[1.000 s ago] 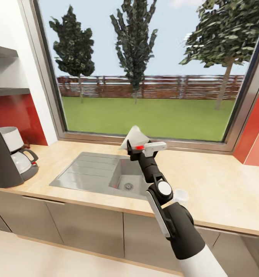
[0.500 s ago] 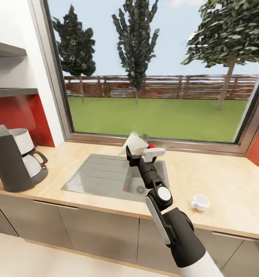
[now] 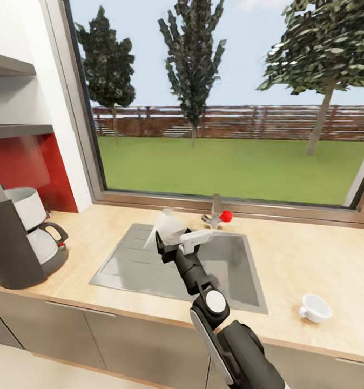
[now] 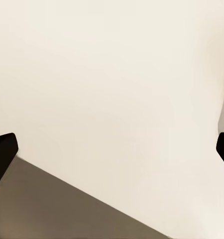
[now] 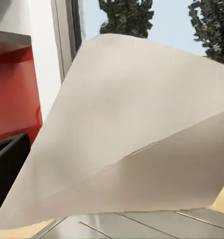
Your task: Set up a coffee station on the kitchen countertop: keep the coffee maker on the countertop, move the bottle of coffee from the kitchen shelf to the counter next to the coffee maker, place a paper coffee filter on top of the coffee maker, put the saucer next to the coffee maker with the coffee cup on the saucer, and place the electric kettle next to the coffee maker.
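Observation:
My right gripper [image 3: 168, 244] is shut on the paper coffee filter [image 3: 166, 231], a white folded wedge held above the sink. Close up in the right wrist view, the paper coffee filter [image 5: 137, 144] spreads between the black fingers [image 5: 7, 167]. The coffee maker [image 3: 12, 237], dark grey with a glass carafe, stands on the countertop [image 3: 95, 232] at far left, well left of the gripper. The white coffee cup [image 3: 315, 308] sits on the counter at the right. My left gripper [image 4: 112, 154] is open over pale floor. The bottle of coffee, saucer and electric kettle are out of view.
A steel sink [image 3: 133, 265] with a red-knobbed tap [image 3: 218, 217] lies between the coffee maker and the cup. Two dark grey wall shelves [image 3: 17, 129] hang above the coffee maker beside a red backsplash. A large window runs behind the counter.
The head view has shifted, sliding sink and cup rightward in the picture. My right gripper has carried the filter left and lower over the sink, nearer the coffee maker.

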Controlling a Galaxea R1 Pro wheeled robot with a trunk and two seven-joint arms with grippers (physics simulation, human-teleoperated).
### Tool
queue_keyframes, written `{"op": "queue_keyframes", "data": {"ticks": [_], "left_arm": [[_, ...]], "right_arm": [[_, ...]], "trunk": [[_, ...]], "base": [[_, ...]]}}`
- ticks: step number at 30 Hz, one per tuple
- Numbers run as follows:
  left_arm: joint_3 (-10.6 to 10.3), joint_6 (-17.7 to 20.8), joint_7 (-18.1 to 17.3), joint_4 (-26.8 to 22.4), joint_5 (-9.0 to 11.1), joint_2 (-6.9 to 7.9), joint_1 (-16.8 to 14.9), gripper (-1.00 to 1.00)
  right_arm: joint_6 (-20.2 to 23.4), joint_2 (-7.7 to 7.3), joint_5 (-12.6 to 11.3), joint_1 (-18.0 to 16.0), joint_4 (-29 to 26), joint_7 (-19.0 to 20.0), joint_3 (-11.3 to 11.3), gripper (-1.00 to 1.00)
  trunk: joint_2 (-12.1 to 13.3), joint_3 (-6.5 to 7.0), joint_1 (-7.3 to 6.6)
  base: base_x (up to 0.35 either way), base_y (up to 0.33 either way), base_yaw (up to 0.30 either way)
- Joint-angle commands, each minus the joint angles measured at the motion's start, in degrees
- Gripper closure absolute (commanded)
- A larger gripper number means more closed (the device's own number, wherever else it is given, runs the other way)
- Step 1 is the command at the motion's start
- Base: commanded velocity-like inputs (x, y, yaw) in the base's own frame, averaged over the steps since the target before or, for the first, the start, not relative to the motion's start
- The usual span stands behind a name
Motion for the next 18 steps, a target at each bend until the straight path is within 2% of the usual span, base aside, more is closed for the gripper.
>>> {"op": "queue_keyframes", "data": {"ticks": [1,3,4,7,9,18], "left_arm": [[0.2,-0.1,-0.1,-0.2,0.3,-0.01,0.0,-1.00],[0.2,0.0,-0.1,-0.1,0.3,-0.01,0.0,-1.00],[0.2,0.0,-0.1,-0.1,0.3,-0.01,0.0,-1.00],[0.2,0.0,-0.1,-0.1,0.2,-0.05,0.0,-1.00],[0.3,-0.1,-0.1,-0.1,0.2,-0.10,0.0,-1.00],[0.4,-0.1,-0.1,0.0,0.0,-0.18,0.0,-1.00]], "right_arm": [[0.3,0.00,-0.4,-0.1,0.0,-0.4,0.3,1.00],[0.2,0.00,-0.4,0.0,0.3,-0.4,0.5,1.00],[0.1,-0.48,-0.4,0.1,0.6,-0.4,0.5,1.00],[-1.4,-3.88,-0.5,0.3,1.0,-0.4,0.6,1.00],[-2.7,-4.76,-0.6,0.4,1.2,-0.4,0.7,1.00],[-3.5,-5.34,-0.4,1.6,1.6,-0.7,0.7,1.00]], "trunk": [[-0.1,-0.12,0.06],[-0.1,-0.12,0.06],[-0.1,-0.12,0.06],[-0.1,-0.12,0.06],[-0.1,-0.10,0.06],[-0.1,0.45,0.06]], "base": [[0.182,0.272,0.000],[0.170,0.285,0.000],[0.164,0.292,0.000],[0.124,0.297,0.000],[0.042,0.195,0.000],[0.004,0.018,0.157]]}}
